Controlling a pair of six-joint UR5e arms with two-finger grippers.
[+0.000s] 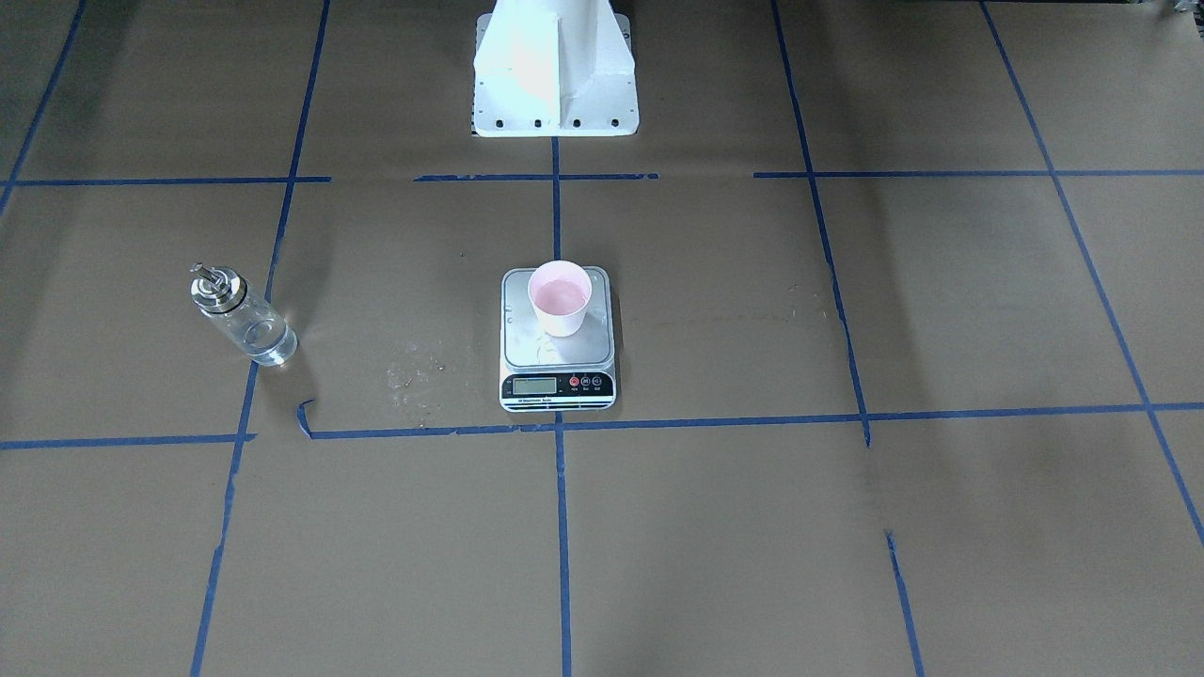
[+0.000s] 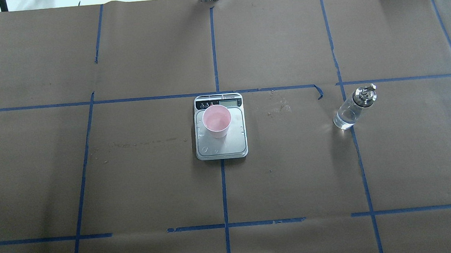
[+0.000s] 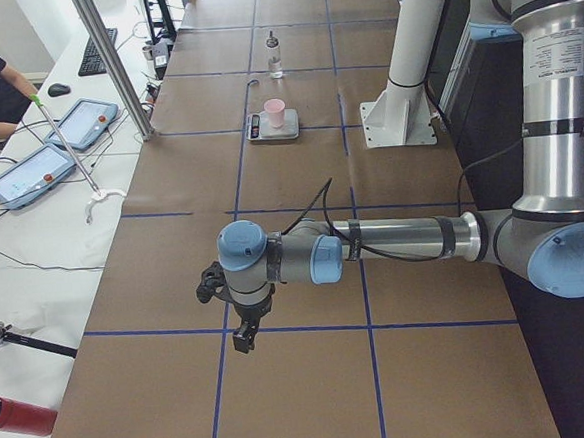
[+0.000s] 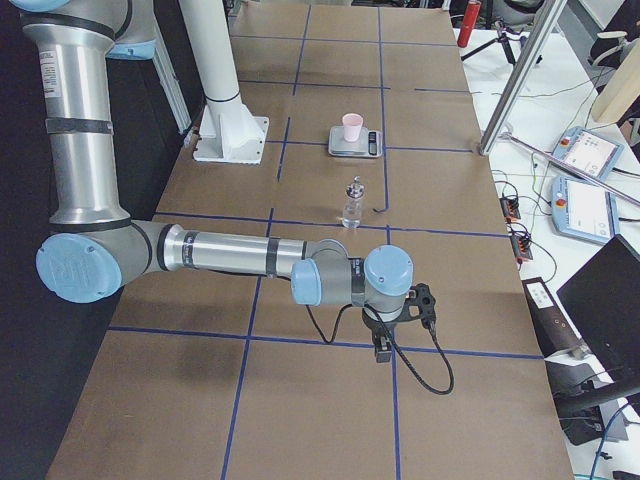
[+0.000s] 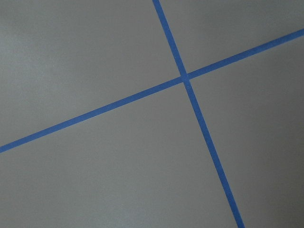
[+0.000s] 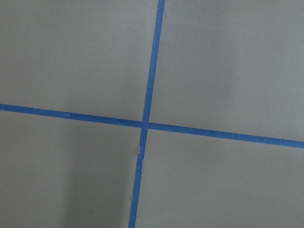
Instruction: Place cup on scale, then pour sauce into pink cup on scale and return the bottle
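Lowest and largest in the exterior right view, the right gripper point(image 4: 381, 352) hangs from its wrist, pointing down over a crossing of blue tape point(image 6: 145, 124) on the brown-papered table point(image 2: 153, 180). Whether its jaws are open or closed cannot be told at this size, and its wrist camera shows only tape and paper. The left gripper point(image 3: 243, 339) hangs the same way in the lower middle of the exterior left view, and its jaws are no easier to read. Neither holds anything that I can see.

The glass pour-spout bottle point(image 4: 352, 204) stands upright just above the right gripper in that frame, a little to its left, between the gripper and the scale point(image 4: 366, 146) further up. In the overhead view it sits at middle right, well apart from the scale at centre, with clear sauce point(image 2: 343, 120) in its lower part. Its long axis is vertical with the metal spout on top, so a sideways grasp around the glass body looks the likely approach. The right arm is plainly the nearer one.

The pink cup point(image 2: 217, 121) already stands on the scale's steel platform, near the middle. Whether it holds any liquid I cannot tell, so the pour may be the step in hand
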